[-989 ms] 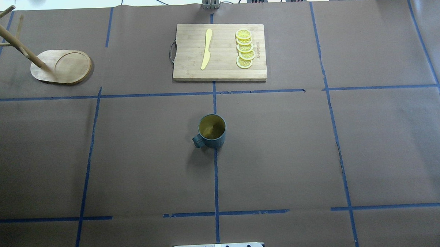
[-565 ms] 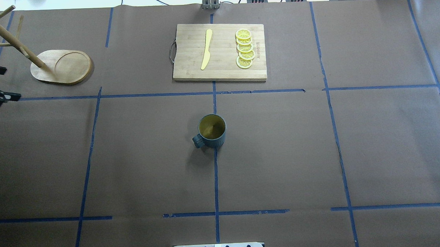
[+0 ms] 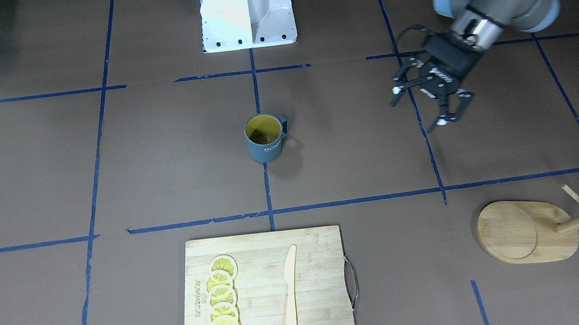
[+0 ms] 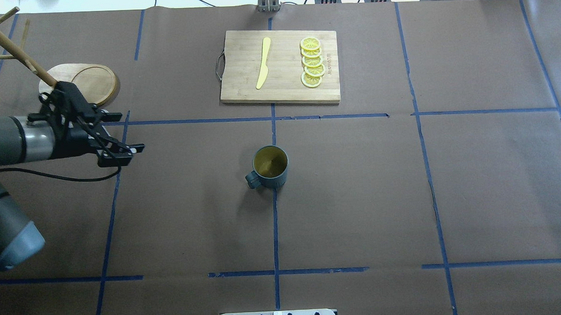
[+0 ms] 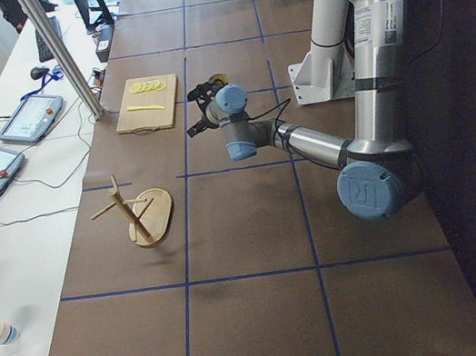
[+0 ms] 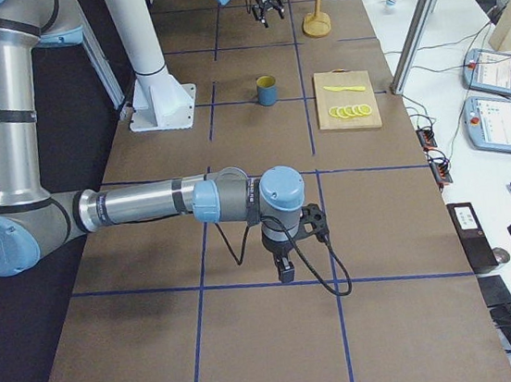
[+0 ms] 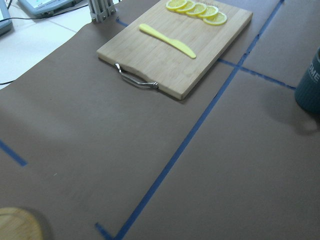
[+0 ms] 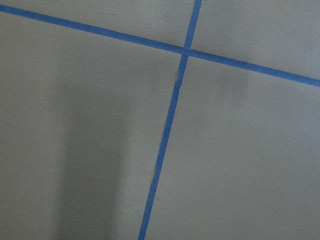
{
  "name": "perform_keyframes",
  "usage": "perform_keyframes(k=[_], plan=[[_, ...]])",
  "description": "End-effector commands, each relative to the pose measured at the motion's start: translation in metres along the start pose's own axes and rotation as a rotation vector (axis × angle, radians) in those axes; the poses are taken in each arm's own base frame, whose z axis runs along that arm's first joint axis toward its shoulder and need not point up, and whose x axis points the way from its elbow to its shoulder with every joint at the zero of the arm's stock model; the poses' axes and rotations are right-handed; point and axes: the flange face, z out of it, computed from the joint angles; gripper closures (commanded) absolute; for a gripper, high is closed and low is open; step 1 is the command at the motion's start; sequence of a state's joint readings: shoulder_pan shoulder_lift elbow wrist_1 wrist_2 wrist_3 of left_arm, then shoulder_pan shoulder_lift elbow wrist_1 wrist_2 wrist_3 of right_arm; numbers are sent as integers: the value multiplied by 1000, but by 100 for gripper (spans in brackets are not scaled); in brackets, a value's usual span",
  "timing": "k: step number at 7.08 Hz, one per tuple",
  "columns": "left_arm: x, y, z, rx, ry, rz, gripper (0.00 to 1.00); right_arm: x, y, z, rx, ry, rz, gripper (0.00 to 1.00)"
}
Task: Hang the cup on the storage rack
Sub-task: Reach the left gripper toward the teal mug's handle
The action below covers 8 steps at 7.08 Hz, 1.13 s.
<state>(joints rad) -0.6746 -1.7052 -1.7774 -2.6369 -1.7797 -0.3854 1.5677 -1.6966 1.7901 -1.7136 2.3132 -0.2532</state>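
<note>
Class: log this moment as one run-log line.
phase: pre-grasp | left gripper: open, empty | right gripper: open, empty | cup: upright, untouched | storage rack: pegs bare

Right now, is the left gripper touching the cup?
Apart. The front-facing view shows the open left gripper well to one side of the cup, with bare table between them.

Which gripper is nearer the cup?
Left. The left gripper hovers apart from the cup, toward the rack; the right gripper is much farther, toward the table's opposite end.
</note>
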Motion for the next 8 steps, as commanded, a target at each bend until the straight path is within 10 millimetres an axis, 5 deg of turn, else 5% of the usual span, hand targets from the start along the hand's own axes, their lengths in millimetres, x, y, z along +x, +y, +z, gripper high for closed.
perform_keyframes(k=[1,2,3,4,8], plan=[[79,-13,42,58,17,-1,0,0,0,0,0,0,0,0],[124,-16,69,57,68,8,0,0,0,0,0,0,0,0],[147,-21,100,53,93,15,1,0,0,1,-1,0,1,0],[161,-28,124,47,104,19,1,0,0,1,-1,0,1,0],[182,-38,151,40,116,24,5,0,0,1,-1,0,1,0]])
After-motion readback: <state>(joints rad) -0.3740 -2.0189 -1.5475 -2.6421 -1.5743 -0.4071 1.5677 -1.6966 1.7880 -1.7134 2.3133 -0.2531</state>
